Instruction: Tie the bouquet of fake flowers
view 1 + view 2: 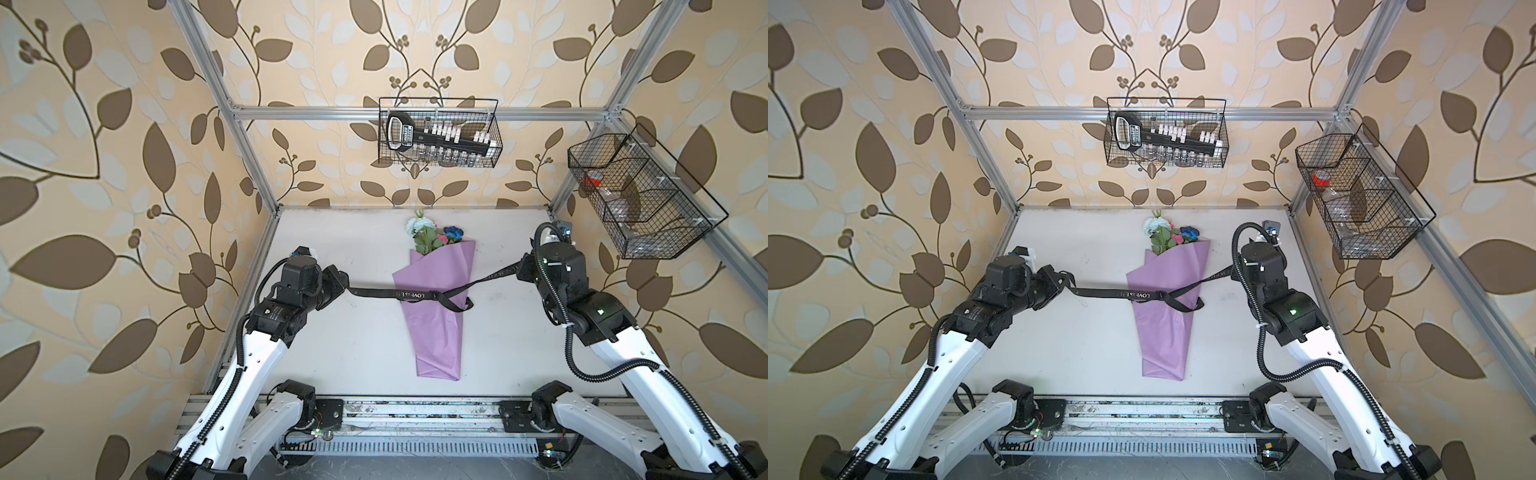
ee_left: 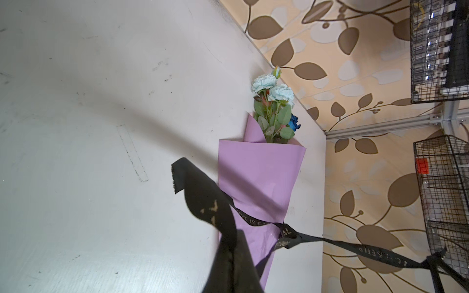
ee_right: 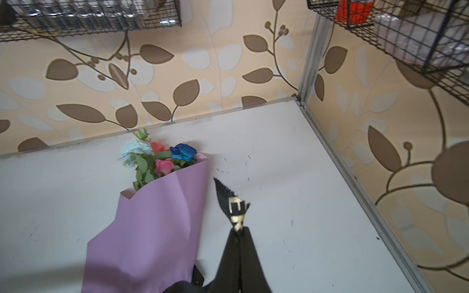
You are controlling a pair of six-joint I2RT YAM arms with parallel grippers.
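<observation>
lilac-wrapped bouquet (image 1: 436,332) lies btwn l hand (image 1: 347,286) & r hand (image 1: 519,268), each clamped on black ribbon (image 1: 374,293).

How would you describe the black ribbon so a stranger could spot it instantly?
On the white tabletop, a lilac paper-wrapped bouquet of fake flowers lies in the middle. Crossing its waist in a loose knot is a black ribbon, ends pinched by the left gripper and right gripper. It is the only dark strip, printed with pale lettering.
</observation>
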